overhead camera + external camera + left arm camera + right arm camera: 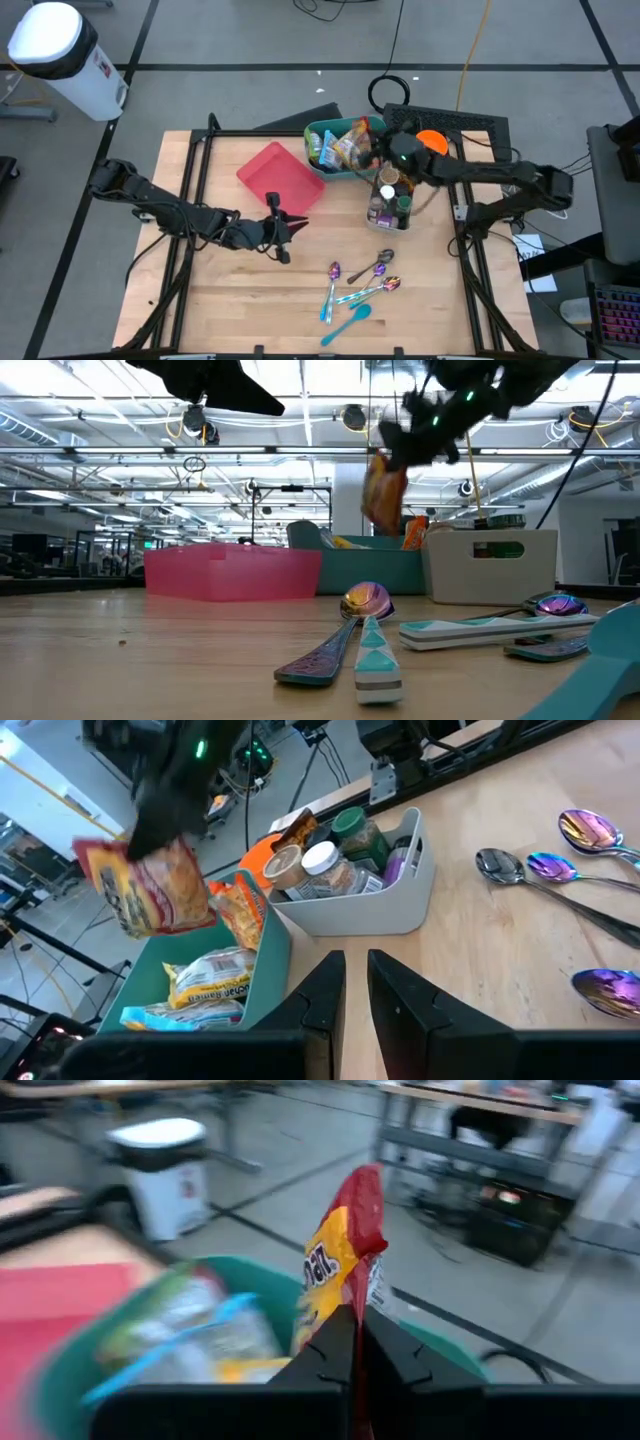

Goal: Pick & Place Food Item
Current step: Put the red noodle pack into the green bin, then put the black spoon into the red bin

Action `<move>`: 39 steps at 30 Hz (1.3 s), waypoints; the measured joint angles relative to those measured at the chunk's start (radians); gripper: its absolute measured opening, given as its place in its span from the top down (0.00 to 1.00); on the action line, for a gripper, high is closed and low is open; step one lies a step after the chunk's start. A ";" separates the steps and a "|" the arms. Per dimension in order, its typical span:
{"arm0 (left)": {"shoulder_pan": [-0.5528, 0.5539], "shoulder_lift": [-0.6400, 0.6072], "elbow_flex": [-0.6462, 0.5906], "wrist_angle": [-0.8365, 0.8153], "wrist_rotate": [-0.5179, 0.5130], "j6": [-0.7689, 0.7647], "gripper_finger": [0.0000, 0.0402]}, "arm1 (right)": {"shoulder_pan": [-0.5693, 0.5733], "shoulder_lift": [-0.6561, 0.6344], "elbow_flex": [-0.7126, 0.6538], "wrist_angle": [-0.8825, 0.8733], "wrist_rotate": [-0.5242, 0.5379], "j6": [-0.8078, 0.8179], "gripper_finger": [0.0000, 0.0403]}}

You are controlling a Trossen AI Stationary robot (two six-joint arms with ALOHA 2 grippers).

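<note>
My right gripper (357,1342) is shut on a yellow and red snack bag (342,1265) and holds it in the air over the teal bin (322,168) at the table's far side. The bag also shows in the low view (384,492) and the left wrist view (148,898). More snack packs (208,972) lie in the bin. The pink tray (282,180) rests flat on the table left of the bin. My left gripper (296,224) hovers near the tray's near corner, shut with a narrow slit and nothing in it (356,992). My right gripper pinches one edge of the snack bag (354,1316) between its two fingers. The fingers come nearly level from the table's right side. The bag (384,492) is lifted clear above the teal bin and hangs tilted from the fingers.
A grey caddy (391,222) with spice jars stands right of the bin. Several spoons (358,285) lie on the wood near the front middle. An orange object (431,141) lies behind the caddy. A black frame edges the table.
</note>
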 joint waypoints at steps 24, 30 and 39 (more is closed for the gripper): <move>0.000 0.000 0.000 0.000 0.000 -0.054 0.86 | -0.127 0.252 0.000 0.097 -0.204 0.037 0.68; 0.002 0.000 0.000 -0.002 0.000 -0.059 0.86 | -0.112 0.106 0.000 0.037 -0.292 0.019 0.44; 0.017 0.000 0.000 -0.003 0.001 -0.134 0.86 | 0.022 -0.164 0.000 -0.260 -0.698 0.079 0.34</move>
